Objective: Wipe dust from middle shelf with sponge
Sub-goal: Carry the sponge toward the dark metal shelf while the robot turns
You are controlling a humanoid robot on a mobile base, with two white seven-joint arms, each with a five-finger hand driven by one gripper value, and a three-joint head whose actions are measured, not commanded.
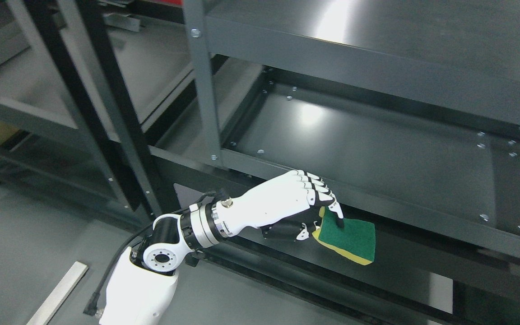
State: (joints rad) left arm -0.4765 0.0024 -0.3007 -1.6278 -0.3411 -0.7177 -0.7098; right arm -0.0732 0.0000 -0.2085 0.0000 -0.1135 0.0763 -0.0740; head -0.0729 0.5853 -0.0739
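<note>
A pale flat strip [57, 293] lies on the grey floor [11, 234].

The middle shelf [377, 149] is showing dark painted metal, smooth and semi-glossy with glare. The sponge [348, 237] is looking rough green scourer over yellow foam. The left hand [287, 203] is gleaming in glossy white plastic.

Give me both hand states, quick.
Left hand: closed on the sponge, held in front of the middle shelf.
Right hand: not in view.
</note>
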